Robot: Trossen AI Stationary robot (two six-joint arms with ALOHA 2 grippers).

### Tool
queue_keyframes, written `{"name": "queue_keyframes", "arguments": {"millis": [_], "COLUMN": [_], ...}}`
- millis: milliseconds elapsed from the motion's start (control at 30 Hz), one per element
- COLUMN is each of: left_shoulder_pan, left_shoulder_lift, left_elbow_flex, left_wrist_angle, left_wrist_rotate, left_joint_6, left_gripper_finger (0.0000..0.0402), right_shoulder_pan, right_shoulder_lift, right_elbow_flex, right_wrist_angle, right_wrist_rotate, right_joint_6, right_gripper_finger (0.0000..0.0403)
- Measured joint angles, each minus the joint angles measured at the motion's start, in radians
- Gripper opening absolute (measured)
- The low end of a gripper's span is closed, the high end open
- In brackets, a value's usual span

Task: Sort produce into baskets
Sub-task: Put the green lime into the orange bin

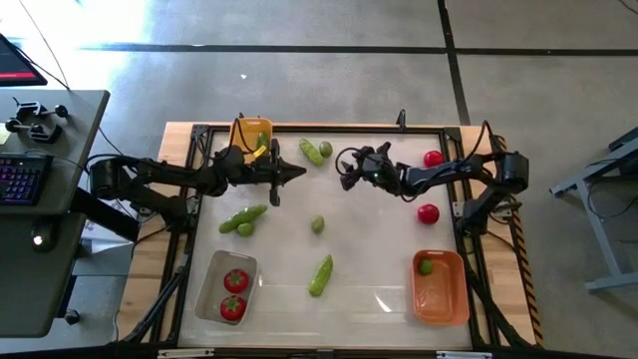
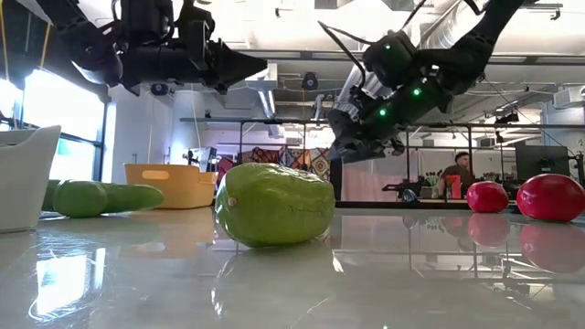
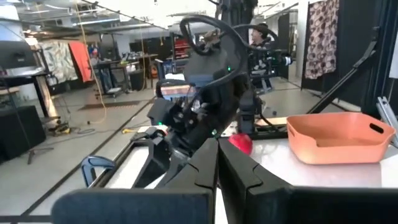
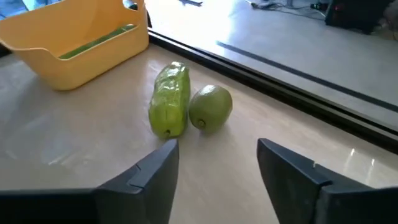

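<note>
You've got two tomatoes binned, most produce loose on the counter; right end effector spread apart, left end effector pinched together, empty.

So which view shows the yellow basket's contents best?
The high view: it looks straight down into the yellow basket, showing a cucumber inside, though the left claw sits close by. The right wrist view shows only a green edge over the wall, the low view only its outside. The left wrist view misses it.
</note>
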Motion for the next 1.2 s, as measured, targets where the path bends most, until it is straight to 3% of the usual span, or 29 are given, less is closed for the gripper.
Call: {"name": "queue_keyframes", "arguments": {"millis": [233, 433, 567, 700, 933, 1200], "left_shoulder_pan": [-0.002, -0.029, -0.052, -0.058, -0.017, 0.007], "left_shoulder_lift": [0.002, 0.002, 0.002, 0.002, 0.002, 0.002], "left_elbow_flex": [-0.014, -0.014, -0.014, -0.016, -0.142, -0.216], "left_wrist_angle": [0.001, -0.04, -0.048, -0.046, 0.178, 0.274], "left_wrist_rotate": [0.0, -0.001, 0.0, -0.008, -0.024, -0.027], "left_joint_6": [-0.036, -0.001, 0.045, 0.062, 0.042, 0.022], "left_gripper_finger": [0.0, 0.0, 0.0, 0.0, 0.0, 0.0], "right_shoulder_pan": [-0.034, -0.045, -0.05, -0.076, -0.135, -0.156], "right_shoulder_lift": [0.0, 0.056, 0.138, 0.225, 0.343, 0.396], "right_elbow_flex": [0.049, 0.094, 0.196, 0.357, 0.567, 0.606], "right_wrist_angle": [-0.101, -0.114, -0.118, -0.259, -0.468, -0.477], "right_wrist_rotate": [0.0, -0.026, -0.062, -0.128, -0.165, -0.192], "right_joint_6": [0.068, 0.134, 0.076, 0.046, 0.045, 0.068], "right_gripper_finger": [0.0254, 0.0264, 0.0264, 0.0264, 0.0264, 0.0264]}}
